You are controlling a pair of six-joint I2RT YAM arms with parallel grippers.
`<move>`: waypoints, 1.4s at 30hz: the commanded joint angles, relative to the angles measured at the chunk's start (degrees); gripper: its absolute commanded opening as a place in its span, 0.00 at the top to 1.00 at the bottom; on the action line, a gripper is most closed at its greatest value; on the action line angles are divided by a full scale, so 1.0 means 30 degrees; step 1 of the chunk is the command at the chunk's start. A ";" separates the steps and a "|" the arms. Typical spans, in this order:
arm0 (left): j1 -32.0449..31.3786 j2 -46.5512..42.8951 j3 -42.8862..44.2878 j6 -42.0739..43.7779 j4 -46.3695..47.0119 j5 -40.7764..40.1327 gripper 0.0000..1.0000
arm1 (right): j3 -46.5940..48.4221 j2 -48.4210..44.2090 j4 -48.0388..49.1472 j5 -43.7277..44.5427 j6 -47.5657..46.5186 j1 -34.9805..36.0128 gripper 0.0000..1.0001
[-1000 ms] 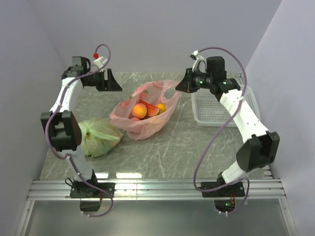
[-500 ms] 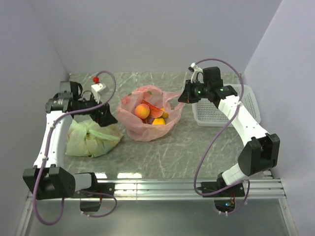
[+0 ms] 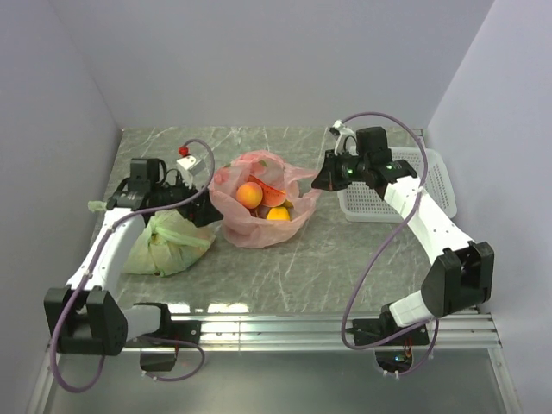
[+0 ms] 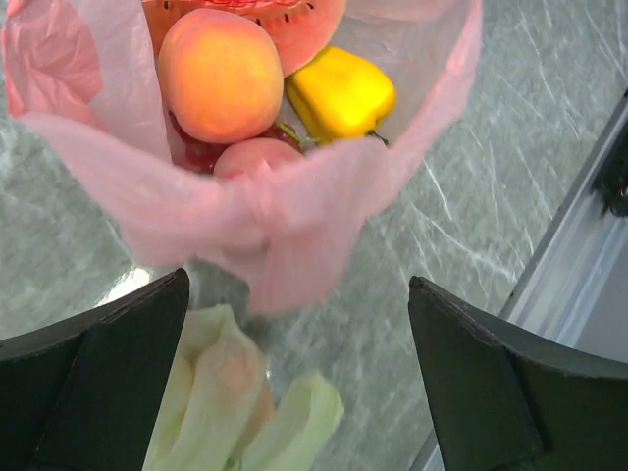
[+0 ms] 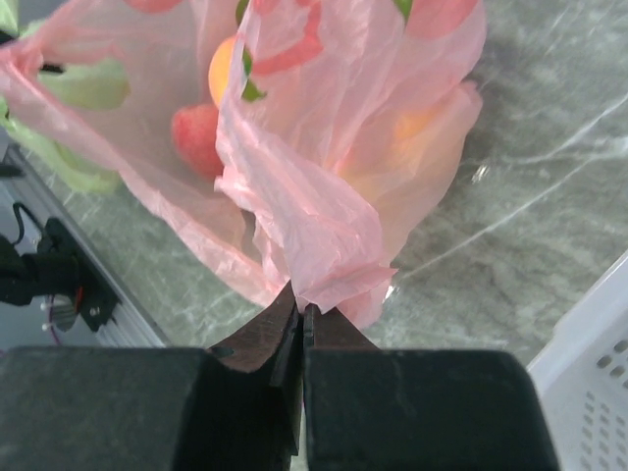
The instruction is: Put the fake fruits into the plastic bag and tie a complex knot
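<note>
The salmon-pink plastic bag (image 3: 259, 226) stands open mid-table with the fake fruits inside: a peach-orange one (image 3: 250, 194), a yellow one (image 3: 278, 213) and a red slice (image 3: 274, 197). My right gripper (image 3: 321, 179) is shut on the bag's right edge, and the right wrist view shows pink film (image 5: 324, 196) pinched at the tips of that gripper (image 5: 302, 306). My left gripper (image 3: 203, 209) is open and empty at the bag's left side. In the left wrist view its jaws stand wide apart below the bag (image 4: 294, 226), peach (image 4: 221, 74) and yellow fruit (image 4: 341, 93). No knot on the pink bag is in view.
A pale green tied bag (image 3: 164, 246) lies under my left arm and also shows in the left wrist view (image 4: 245, 412). A white perforated basket (image 3: 431, 185) stands at the right. Walls close the back and sides. A metal rail (image 3: 276, 328) runs along the front.
My left arm has swung from the back left forward and in, over the green bag, to the pink bag's left side. The right gripper kept its hold and the bag now stands more upright.
</note>
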 commanded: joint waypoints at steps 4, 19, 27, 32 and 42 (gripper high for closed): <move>-0.1038 0.2311 0.0752 -0.4974 0.4323 -0.1379 0.31 | -0.1000 -0.2117 0.1401 -0.0760 -0.0394 0.0194 1.00; -0.2560 -0.2400 0.3343 0.9635 -0.6390 0.0302 1.00 | -0.2984 -0.5486 0.0113 -0.1639 -0.3147 0.0190 1.00; -0.3148 -0.4567 -0.1590 1.1472 -0.6260 -0.2577 0.49 | -0.6360 -0.6307 0.0904 -0.0760 -0.4379 0.2156 1.00; -0.3177 -0.6502 0.0107 0.4953 -0.4039 -0.2486 0.24 | -0.7150 -0.6922 0.0992 -0.0088 -0.5051 0.2800 1.00; -0.3177 -0.3668 0.3743 -0.5056 -0.4730 -0.7028 0.03 | -0.6538 -0.6718 0.0962 0.0061 -0.4819 0.3094 1.00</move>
